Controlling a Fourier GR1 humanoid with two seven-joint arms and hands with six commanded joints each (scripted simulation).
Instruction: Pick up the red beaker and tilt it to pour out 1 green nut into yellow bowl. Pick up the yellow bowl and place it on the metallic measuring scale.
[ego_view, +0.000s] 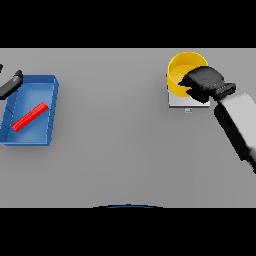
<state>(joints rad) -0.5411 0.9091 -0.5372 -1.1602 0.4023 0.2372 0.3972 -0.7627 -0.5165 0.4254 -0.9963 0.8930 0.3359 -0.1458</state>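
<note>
The yellow bowl (180, 70) sits on the metallic measuring scale (182, 102) at the back right of the table. My right hand (204, 82) covers the bowl's right side, its fingers curled over the rim and into the bowl. The inside of the bowl is partly hidden by the hand, and no green nut shows. The red beaker (30, 116) lies on its side in the blue tray (50, 107) at the far left. At the view's left edge my left hand (11, 84) reaches over the tray's back corner with straight fingers, apart from the beaker.
A small blue-grey display (188, 110) marks the scale's front edge. The grey table (115, 135) stretches between the tray and the scale.
</note>
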